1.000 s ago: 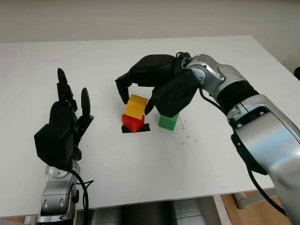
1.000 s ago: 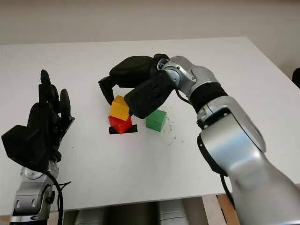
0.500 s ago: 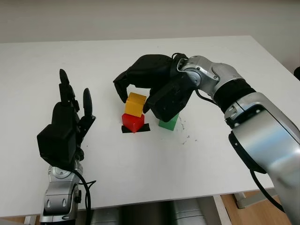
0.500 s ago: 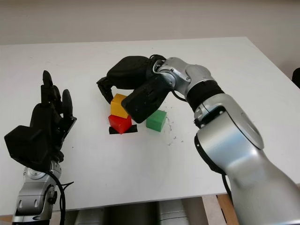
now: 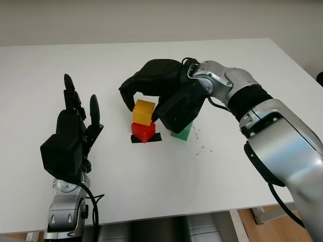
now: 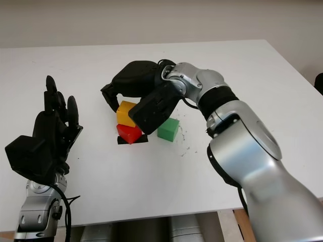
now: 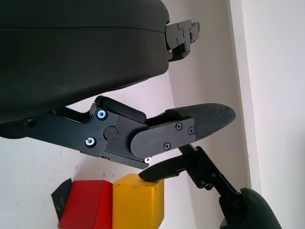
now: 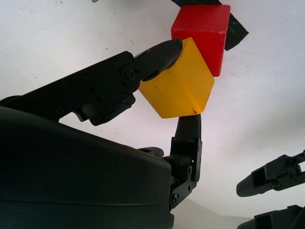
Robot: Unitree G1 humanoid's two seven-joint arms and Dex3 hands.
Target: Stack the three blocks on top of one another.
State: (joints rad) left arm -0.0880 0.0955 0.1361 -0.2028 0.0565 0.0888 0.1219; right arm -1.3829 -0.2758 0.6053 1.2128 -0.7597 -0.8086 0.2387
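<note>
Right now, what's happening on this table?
The right hand grips the yellow block, which sits on the red block over a black mark on the white table. The green block stands just beside the stack, partly behind that hand, not yet stacked. The left hand is open, held above the table's near left side.

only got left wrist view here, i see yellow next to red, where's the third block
Observer: The green block sits on the table to the right of the red block, apart from it.
Operator: is anything holding the yellow one
Observer: Yes, the right robot hand pinches the yellow block between two fingers, on top of the red one.
Operator: and where's my left robot hand
Observer: The left robot hand is open, raised over the table's left side, away from the blocks.
</note>
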